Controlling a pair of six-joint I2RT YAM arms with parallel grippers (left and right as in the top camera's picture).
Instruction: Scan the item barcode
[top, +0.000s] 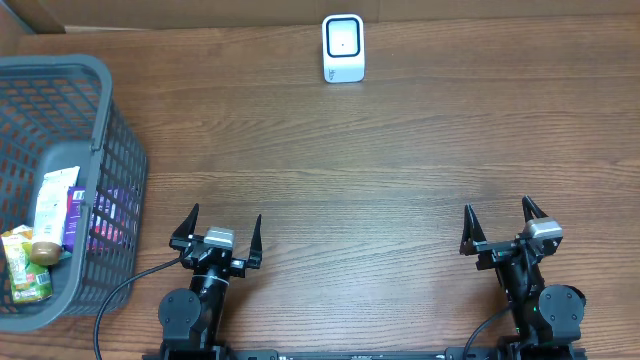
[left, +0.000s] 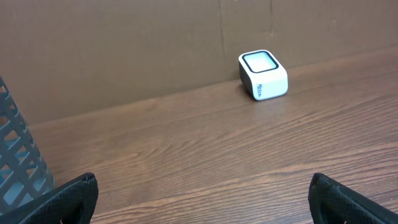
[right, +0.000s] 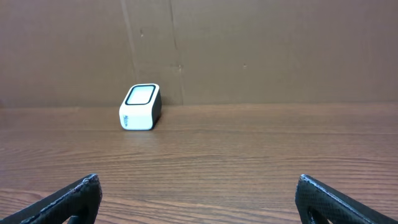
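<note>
Overhead: scanner (top: 343, 47) at 12 o'clock, far edge of table (top: 350, 170). Basket (top: 108, 150) at 9 o'clock, with packaged items (top: 50, 205) inside it. Left gripper (top: 226, 215) at 7 o'clock and right gripper (top: 498, 205) at 5 o'clock, both with jaws apart and empty.
Left wrist: scanner (left: 263, 74) at 1 o'clock, basket wall (left: 15, 155) at 8 o'clock.
Right wrist: scanner (right: 140, 106) at 9 o'clock, fingers (right: 71, 199) spread wide.

My fingers (left: 62, 199) look matt black plastic, the desk (top: 350, 200) smooth wood-grain, the basket (top: 120, 130) grey plastic, the scanner (top: 343, 48) glossy white plastic, the back wall (right: 249, 50) dull cardboard.
</note>
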